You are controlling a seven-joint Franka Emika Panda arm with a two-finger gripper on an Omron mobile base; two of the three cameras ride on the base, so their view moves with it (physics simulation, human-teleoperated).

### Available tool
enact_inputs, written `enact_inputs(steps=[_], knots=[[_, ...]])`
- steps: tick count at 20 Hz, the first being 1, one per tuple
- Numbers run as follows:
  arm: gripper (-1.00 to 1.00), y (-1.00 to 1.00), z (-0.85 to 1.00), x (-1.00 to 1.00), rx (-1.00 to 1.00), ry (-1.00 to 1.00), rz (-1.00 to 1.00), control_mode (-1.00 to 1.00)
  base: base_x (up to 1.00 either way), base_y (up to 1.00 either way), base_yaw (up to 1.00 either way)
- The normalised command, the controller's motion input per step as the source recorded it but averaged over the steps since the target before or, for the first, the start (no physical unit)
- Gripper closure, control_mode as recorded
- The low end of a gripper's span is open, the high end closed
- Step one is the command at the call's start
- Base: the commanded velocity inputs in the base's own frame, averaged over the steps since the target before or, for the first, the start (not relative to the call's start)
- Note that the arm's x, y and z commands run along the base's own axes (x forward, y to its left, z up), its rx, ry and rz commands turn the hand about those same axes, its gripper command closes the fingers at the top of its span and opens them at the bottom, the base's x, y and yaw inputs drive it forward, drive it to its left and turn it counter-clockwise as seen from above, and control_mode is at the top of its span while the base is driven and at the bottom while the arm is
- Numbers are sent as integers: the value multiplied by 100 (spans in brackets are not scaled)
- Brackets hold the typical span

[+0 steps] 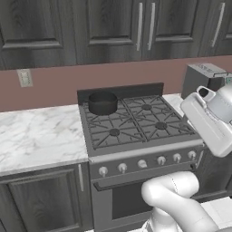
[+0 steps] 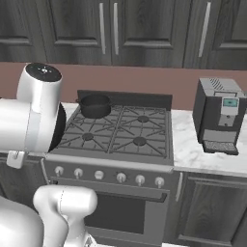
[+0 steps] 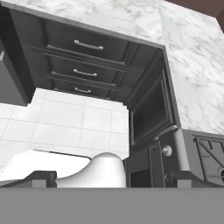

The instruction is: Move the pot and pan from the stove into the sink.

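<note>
One pot (image 1: 103,103) on stove (image 1: 136,124) rear-left burner; fingers (image 3: 41,178) spread wide apart, holding nothing.

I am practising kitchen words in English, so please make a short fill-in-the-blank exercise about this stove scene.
1. The pot stands on the ____ left burner of the stove.
2. On the counter to the right of the stove stands a ____.
3. The number of pots on the grates is ____.
4. The counter has a white ____ pattern.

Missing words: back; coffee machine; one; marble
</note>
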Motion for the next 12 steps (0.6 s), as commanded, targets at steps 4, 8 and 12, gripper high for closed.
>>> enact_inputs(steps=[4, 8, 12], knots=[[-100, 0, 0, 0, 0, 0, 0, 100, 16, 0, 0], [-100, 0, 0, 0, 0, 0, 0, 100, 49, 0, 0], [-100, 0, 0, 0, 0, 0, 0, 100, 64, 0, 0]])
